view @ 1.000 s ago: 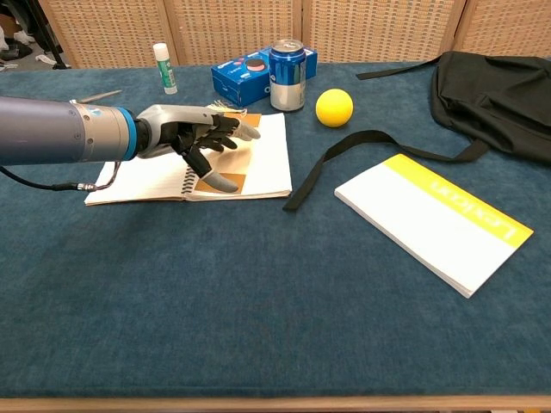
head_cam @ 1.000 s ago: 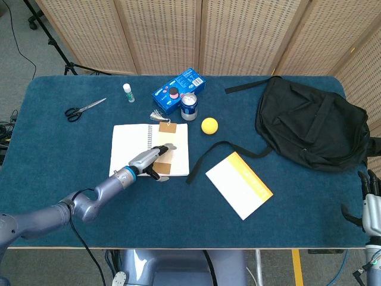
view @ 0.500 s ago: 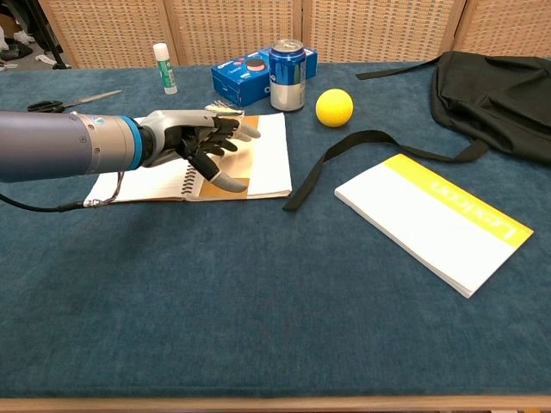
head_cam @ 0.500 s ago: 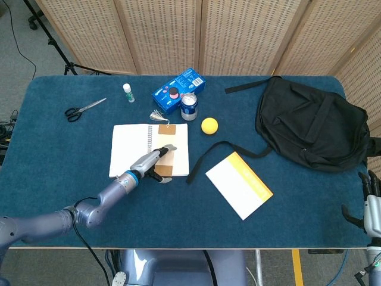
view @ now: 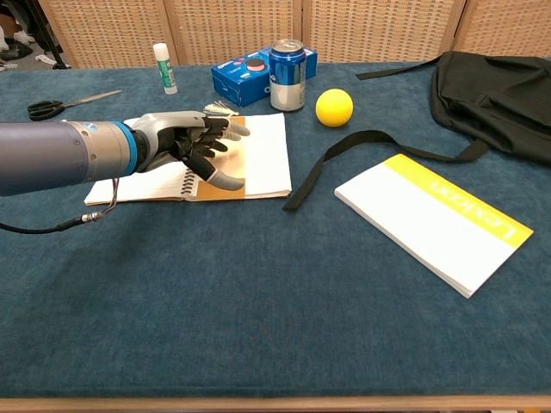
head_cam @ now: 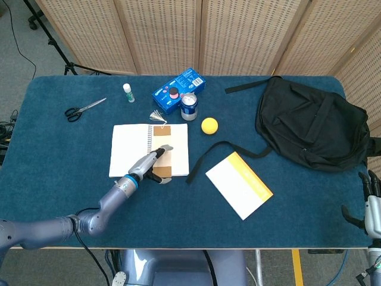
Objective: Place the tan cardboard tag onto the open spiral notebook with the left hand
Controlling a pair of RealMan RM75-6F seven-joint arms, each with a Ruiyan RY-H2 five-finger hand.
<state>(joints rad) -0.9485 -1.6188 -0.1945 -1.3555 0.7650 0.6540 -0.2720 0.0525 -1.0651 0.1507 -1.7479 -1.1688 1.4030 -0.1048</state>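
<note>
The open spiral notebook (head_cam: pixel 131 149) (view: pixel 269 159) lies left of the table's middle. The long tan cardboard tag (head_cam: pixel 161 135) (view: pixel 238 157) lies flat on its right page, with its string end toward the can. My left hand (head_cam: pixel 152 163) (view: pixel 185 146) hovers low over the near half of the tag with fingers spread; the thumb points down at the tag's near end, and I cannot tell whether it touches. The hand hides the tag's middle. My right hand (head_cam: pixel 371 207) hangs off the table's right front corner, holding nothing, fingers apart.
Behind the notebook stand a blue box (head_cam: pixel 178 89), a soda can (head_cam: pixel 189 106) and a glue stick (head_cam: pixel 128 92); scissors (head_cam: pixel 83 109) lie far left. A yellow ball (head_cam: pixel 209 126), black backpack (head_cam: pixel 312 125) with its strap (head_cam: pixel 217 152), and a yellow-white book (head_cam: pixel 239 185) lie to the right.
My left hand has turned a little in place. The tag on the page has shifted slightly left. The right hand has not moved.
</note>
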